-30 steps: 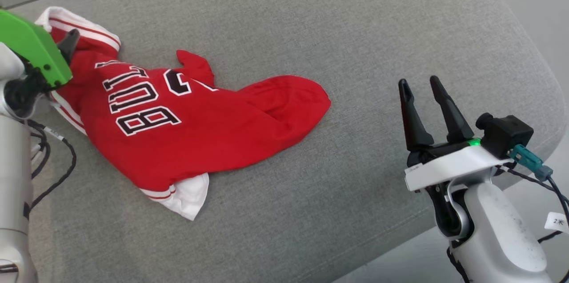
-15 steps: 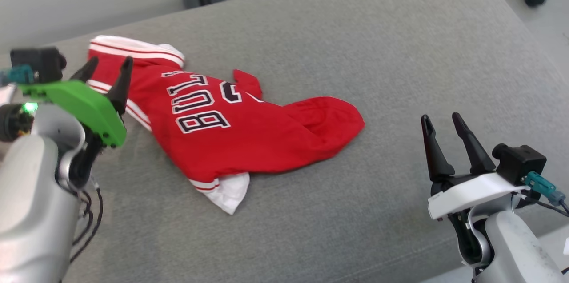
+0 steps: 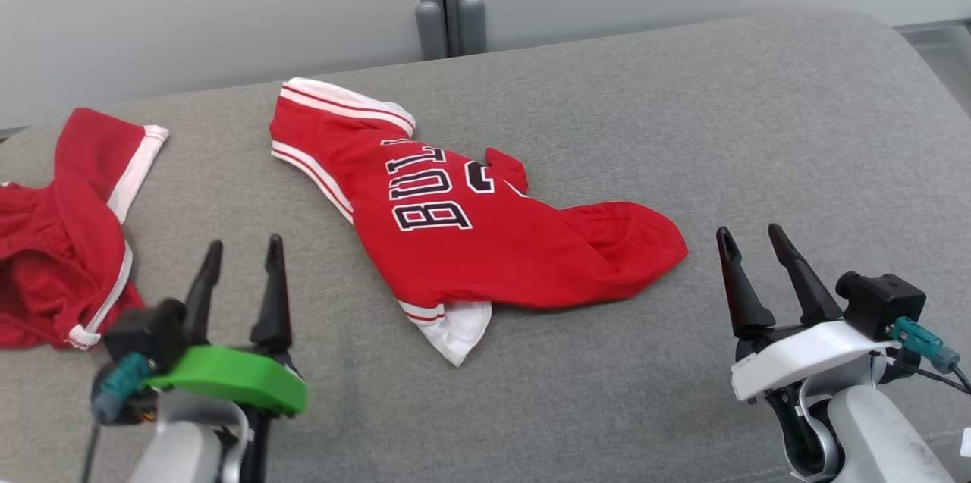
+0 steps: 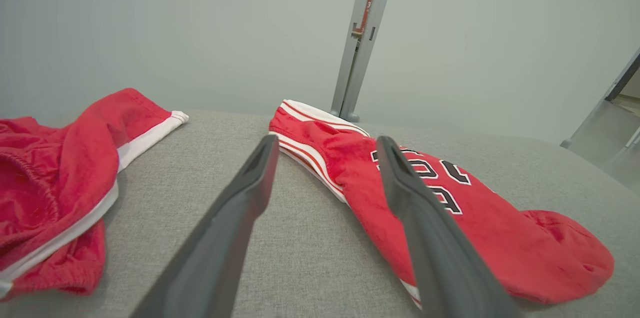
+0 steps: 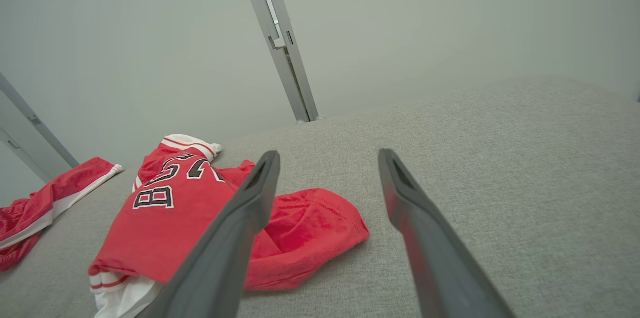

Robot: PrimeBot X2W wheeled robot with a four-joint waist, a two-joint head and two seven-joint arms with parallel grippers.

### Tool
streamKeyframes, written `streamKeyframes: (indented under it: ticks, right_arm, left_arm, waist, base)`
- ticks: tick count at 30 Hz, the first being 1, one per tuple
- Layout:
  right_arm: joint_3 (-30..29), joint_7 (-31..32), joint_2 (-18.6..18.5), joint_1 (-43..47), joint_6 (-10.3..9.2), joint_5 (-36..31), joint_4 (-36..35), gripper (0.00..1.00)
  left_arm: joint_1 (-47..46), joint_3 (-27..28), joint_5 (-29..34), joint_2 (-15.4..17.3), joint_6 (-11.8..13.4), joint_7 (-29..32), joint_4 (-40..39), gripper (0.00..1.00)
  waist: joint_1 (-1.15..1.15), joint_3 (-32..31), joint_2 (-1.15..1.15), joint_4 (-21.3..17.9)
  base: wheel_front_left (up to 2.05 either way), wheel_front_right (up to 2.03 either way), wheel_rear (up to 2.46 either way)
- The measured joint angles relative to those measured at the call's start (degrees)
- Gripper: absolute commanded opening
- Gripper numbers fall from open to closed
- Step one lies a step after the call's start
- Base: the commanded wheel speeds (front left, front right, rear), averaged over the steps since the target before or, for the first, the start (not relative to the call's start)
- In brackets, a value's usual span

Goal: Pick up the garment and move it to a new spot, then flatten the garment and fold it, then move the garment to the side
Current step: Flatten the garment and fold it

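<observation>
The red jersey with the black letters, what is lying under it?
The grey cushion. The red jersey lies on it; a white hem pokes out beneath its near edge. Anything else under the cloth is covered.

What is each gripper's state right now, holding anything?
Left gripper: open, holding nothing.
Right gripper: open, holding nothing.
</observation>
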Motion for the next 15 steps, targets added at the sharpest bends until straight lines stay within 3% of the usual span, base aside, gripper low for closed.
streamKeyframes:
  ticks: [7,12,15]
  right_arm:
    - [0.3,0.0,-1.7,-0.6,0.0,0.0,1.5,1.0]
    - [2.3,2.0,-3.7,-6.0,0.0,2.3,7.9,1.0]
    - [4.5,6.8,-5.4,-11.0,0.0,3.8,13.4,1.0]
  left_arm:
    - [2.5,-1.8,3.8,-3.5,0.6,-2.7,-1.4,1.0]
    - [3.1,-1.2,6.7,-4.3,-1.0,-2.9,-2.0,1.0]
    - [3.2,0.4,8.1,-6.3,-2.6,-3.0,-4.2,1.0]
  waist:
    - [0.0,0.3,0.0,2.4]
    - [0.0,1.5,0.0,3.3]
    - [0.0,2.3,0.0,4.2]
  base:
    - [0.0,0.0,0.0]
    - [0.0,0.0,0.0]
    - [0.0,0.0,0.0]
